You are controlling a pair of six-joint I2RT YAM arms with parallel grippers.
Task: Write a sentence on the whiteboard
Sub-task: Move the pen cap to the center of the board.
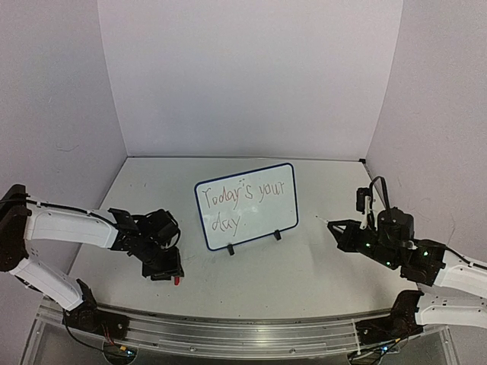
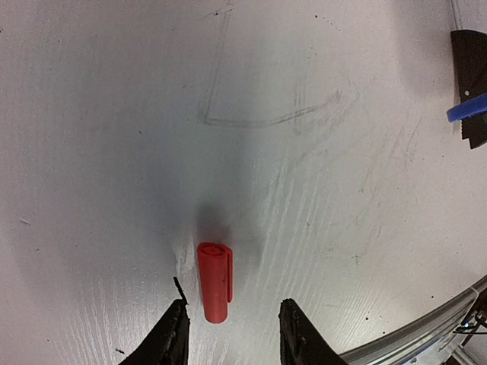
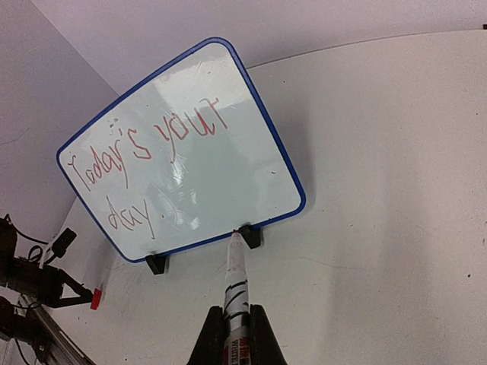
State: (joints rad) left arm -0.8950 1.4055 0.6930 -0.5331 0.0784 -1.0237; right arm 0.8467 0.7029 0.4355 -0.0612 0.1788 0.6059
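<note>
The left wrist view's bottom edge cuts off the fingers of the left hand [image 2: 232, 323]; its right edge leaves only a sliver of whiteboard [image 2: 466, 111]. The marker [image 3: 237, 285] has a blurred label, its barrel cropped below.

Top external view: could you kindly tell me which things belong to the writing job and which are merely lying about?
Job: whiteboard; sentence; marker gripped by the right pincer; red cap lying loose below the open left pincer.
Lying about: faint grey scribbles on the table.
</note>
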